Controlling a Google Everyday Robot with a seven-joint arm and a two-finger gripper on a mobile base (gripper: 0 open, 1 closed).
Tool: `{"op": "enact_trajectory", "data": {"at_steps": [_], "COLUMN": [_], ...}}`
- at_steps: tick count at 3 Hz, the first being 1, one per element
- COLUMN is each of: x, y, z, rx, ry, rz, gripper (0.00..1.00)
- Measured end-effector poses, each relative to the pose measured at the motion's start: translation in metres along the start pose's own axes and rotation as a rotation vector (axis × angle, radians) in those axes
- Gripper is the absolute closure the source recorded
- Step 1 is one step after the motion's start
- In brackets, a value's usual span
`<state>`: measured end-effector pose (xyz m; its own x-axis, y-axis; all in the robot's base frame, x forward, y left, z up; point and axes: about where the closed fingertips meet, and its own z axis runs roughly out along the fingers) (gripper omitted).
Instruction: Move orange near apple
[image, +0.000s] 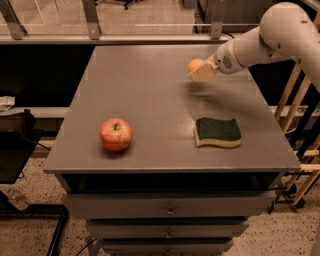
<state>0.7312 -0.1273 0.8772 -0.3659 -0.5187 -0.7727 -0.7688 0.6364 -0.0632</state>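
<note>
Camera view: the orange (194, 64) is clamped in the gripper (201, 71), held above the far right of the counter (150, 90). Note the apple (116, 134) sits well apart, near left. Pickup appears done; you have transport and placement left.

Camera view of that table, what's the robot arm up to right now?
The gripper is holding the orange over the far right part of the table, seemingly lifted just off the surface. The apple sits near the front left, well apart from it, so the orange is not yet near the apple. A green sponge lies at the front right, untouched.
</note>
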Motion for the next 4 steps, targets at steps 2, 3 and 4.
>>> {"op": "enact_trajectory", "data": {"at_steps": [2, 3, 4], "x": [-0.016, -0.005, -0.005], "y": [0.079, 0.09, 0.09], "z": [-0.055, -0.055, -0.055], "rx": [-0.19, -0.246, -0.247], "ry": [0.002, 0.031, 0.031], "rz": [-0.369, -0.436, -0.436], "gripper": [1.0, 1.0, 1.0]}}
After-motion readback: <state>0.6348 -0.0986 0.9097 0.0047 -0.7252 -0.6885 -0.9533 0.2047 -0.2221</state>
